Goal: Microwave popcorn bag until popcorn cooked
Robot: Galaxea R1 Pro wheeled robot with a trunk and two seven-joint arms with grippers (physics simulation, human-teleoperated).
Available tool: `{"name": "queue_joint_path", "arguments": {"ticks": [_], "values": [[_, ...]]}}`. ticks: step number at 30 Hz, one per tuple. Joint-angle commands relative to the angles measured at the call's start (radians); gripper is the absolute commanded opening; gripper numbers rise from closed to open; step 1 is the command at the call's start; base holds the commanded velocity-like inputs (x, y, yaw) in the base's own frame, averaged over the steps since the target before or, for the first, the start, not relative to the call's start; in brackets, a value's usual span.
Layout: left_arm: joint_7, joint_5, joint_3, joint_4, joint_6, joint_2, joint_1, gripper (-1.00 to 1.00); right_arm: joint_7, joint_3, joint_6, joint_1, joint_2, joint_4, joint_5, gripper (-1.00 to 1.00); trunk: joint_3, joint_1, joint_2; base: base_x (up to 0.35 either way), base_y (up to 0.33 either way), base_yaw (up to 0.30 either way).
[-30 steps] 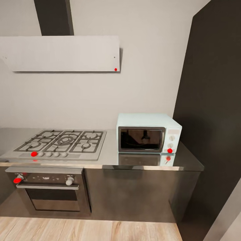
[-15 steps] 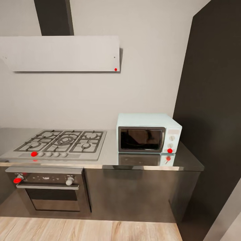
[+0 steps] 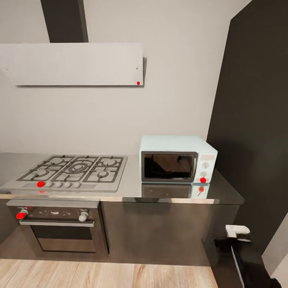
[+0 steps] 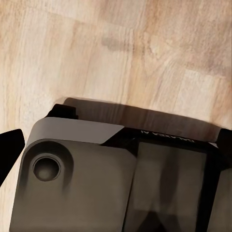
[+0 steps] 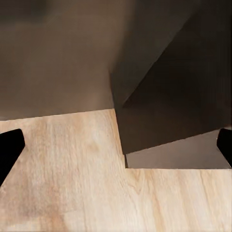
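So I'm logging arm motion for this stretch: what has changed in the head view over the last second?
The right arm has risen into the head view's lower right corner, beside the dark cabinet. The microwave, shut, the gas hob, the oven and the countertop are as before.

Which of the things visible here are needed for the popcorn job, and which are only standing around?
Needed for the job:
- microwave, door shut, standing on the countertop

Only standing around:
- gas hob
- built-in oven
- white hood
- wood floor

The right arm is at the lower right of the head view.
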Motion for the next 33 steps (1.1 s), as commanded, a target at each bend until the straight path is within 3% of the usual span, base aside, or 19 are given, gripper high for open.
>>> {"name": "queue_joint_path", "arguments": {"ticks": [1,6,7,9,15,18,20,21,22,26,28,33], "values": [[0.004,0.007,-0.008,0.0,-0.002,0.0,0.0,1.0,0.01,0.001,0.056,-0.071,0.001,-0.005,0.011,1.0,-0.001,0.0,-0.001,0.0,0.0,0.0],[0.004,0.006,-0.008,-0.001,-0.002,-0.001,0.0,1.0,0.009,0.002,0.157,-0.251,0.002,-0.008,0.012,1.0,-0.001,0.0,-0.001,0.0,0.0,0.0],[0.004,0.005,-0.009,-0.001,-0.002,-0.002,0.0,1.0,0.006,0.037,0.191,-0.353,0.004,-0.008,0.012,1.0,-0.001,0.0,-0.001,0.0,0.0,0.0],[0.004,0.005,-0.009,-0.002,-0.002,-0.002,0.0,1.0,0.003,0.055,0.228,-0.427,0.005,-0.008,0.011,1.0,-0.001,0.0,-0.001,0.0,0.0,0.0],[0.004,0.005,-0.009,-0.002,-0.002,-0.002,0.0,1.0,0.001,0.064,0.232,-0.515,0.008,-0.004,0.011,1.0,-0.001,0.0,-0.001,0.0,0.0,0.0],[0.004,0.004,-0.009,-0.002,-0.002,-0.002,0.0,1.0,0.002,0.063,0.23,-0.531,0.019,0.003,0.01,1.0,-0.001,0.0,-0.001,0.0,0.0,0.0],[0.003,0.004,-0.009,-0.002,-0.002,-0.002,0.0,1.0,0.005,0.059,0.194,-0.536,0.026,0.008,0.007,1.0,-0.001,0.0,-0.001,0.0,0.0,0.0],[0.003,0.004,-0.009,-0.002,-0.002,-0.002,0.0,1.0,0.006,0.058,0.14,-0.537,0.028,0.01,-0.003,1.0,-0.001,0.0,-0.001,0.0,0.0,0.0],[0.003,0.004,-0.009,-0.002,-0.002,-0.002,0.0,1.0,0.011,0.057,0.074,-0.537,0.03,0.016,-0.028,1.0,-0.001,0.0,-0.001,0.0,0.0,0.0],[0.003,0.003,-0.009,-0.002,-0.002,-0.002,0.0,1.0,0.081,0.045,-0.058,-0.527,0.027,0.124,-0.122,1.0,-0.001,0.0,-0.001,0.0,0.0,0.0],[0.003,0.003,-0.009,-0.003,-0.002,-0.002,0.0,1.0,0.136,0.042,-0.147,-0.533,-0.008,0.183,-0.141,1.0,-0.001,0.0,-0.001,0.0,0.0,0.0],[0.002,0.003,-0.009,-0.003,-0.003,-0.002,0.0,1.0,0.166,0.035,-0.275,-0.525,-0.04,0.259,-0.154,1.0,-0.001,0.0,-0.001,0.0,0.0,0.0]]}}
